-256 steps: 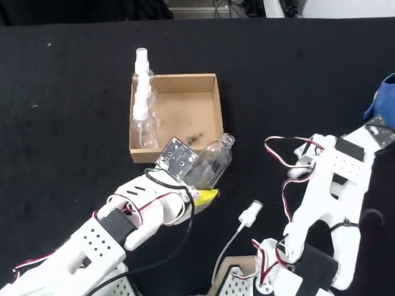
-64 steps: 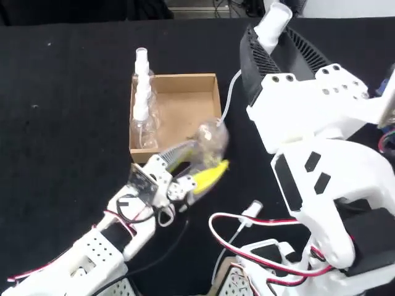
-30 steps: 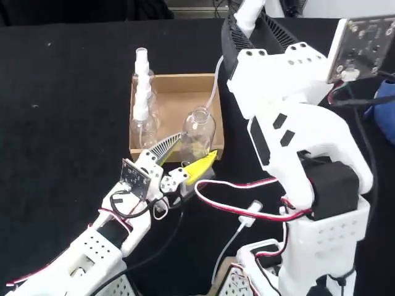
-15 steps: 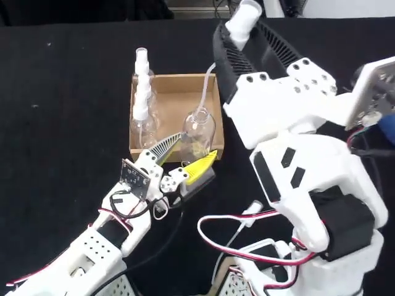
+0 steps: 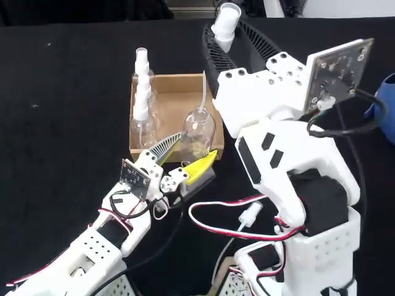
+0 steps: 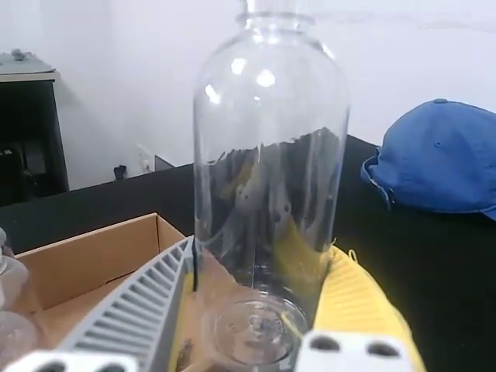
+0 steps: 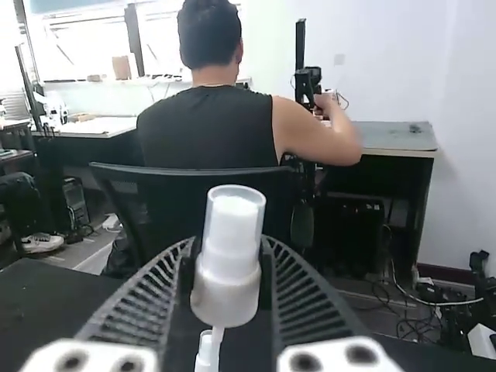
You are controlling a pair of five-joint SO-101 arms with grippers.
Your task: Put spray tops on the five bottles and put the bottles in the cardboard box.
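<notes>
A clear, uncapped bottle (image 5: 199,129) stands upright at the cardboard box's (image 5: 176,77) near right corner, clamped low in the left jaws. Three capped bottles (image 5: 143,126) line the box's left wall. The right jaws, raised high, grip one white spray top (image 5: 224,18), its tube hanging toward the bottle's neck. A second top (image 5: 250,216) lies on the bench (image 5: 62,123).

The box (image 5: 185,98) is plain brown, on a black table (image 5: 62,92). In it stands a clear bottle (image 5: 199,126). The left gripper (image 5: 198,143) has one grey ribbed jaw, one yellow. Above the box, the spray top (image 5: 223,18) is white.
</notes>
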